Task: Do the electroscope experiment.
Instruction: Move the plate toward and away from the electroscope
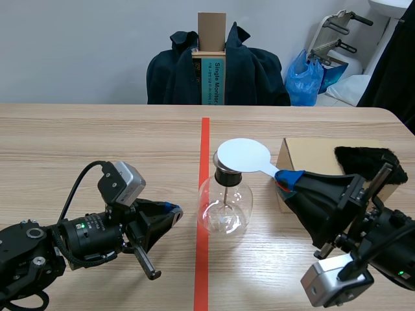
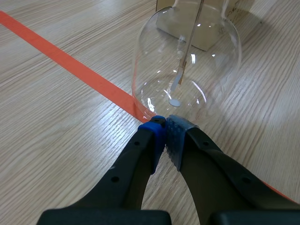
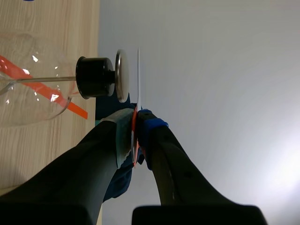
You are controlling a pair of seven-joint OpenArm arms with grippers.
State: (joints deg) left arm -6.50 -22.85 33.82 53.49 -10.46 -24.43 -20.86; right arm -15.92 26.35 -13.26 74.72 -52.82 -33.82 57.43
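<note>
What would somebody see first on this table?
The round glass flask stands in the middle, with a white paddle hovering just over its metal cap. The right gripper pinches the paddle's handle, and black fur lies on a cardboard box beside them.

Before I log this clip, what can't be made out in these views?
- Scene view: the white paddle covers the metal cap.
- Left wrist view: the flask is cut off at the neck by the edge; whether the left gripper touches the glass is unclear.
- Scene view: the right arm hides part of the black fur.
</note>
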